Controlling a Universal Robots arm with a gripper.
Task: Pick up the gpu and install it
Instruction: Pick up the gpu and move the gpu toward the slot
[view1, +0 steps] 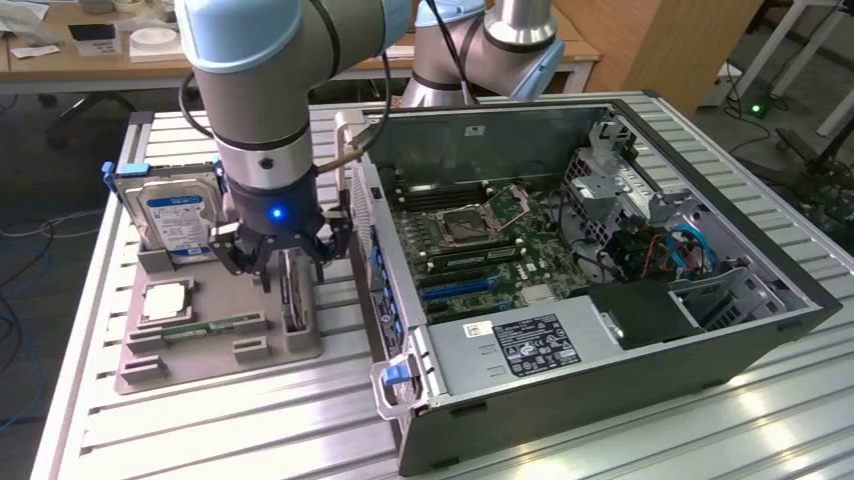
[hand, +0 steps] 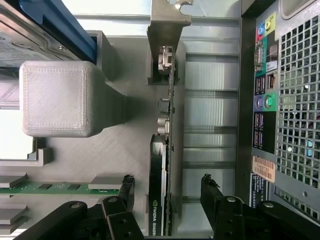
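Observation:
The gpu (view1: 295, 303) stands on edge in a slot of the grey holder tray (view1: 200, 365), beside the open computer case (view1: 574, 250). In the wrist view the gpu (hand: 162, 150) is seen edge-on, with its black cooler on one face and its silver bracket (hand: 167, 25) at the far end. My gripper (view1: 287, 268) hangs low over the card. My gripper (hand: 167, 182) is open, and its two black fingertips (hand: 209, 185) straddle the card with a gap on each side, touching nothing.
A hard drive (view1: 174, 215) with a blue-white label stands upright in the tray's far end. A processor (view1: 167, 300) and a memory stick (view1: 214, 325) lie in the tray. The case's rear port panel (hand: 265, 100) sits close beside the card. The table is slatted aluminium (view1: 240, 430).

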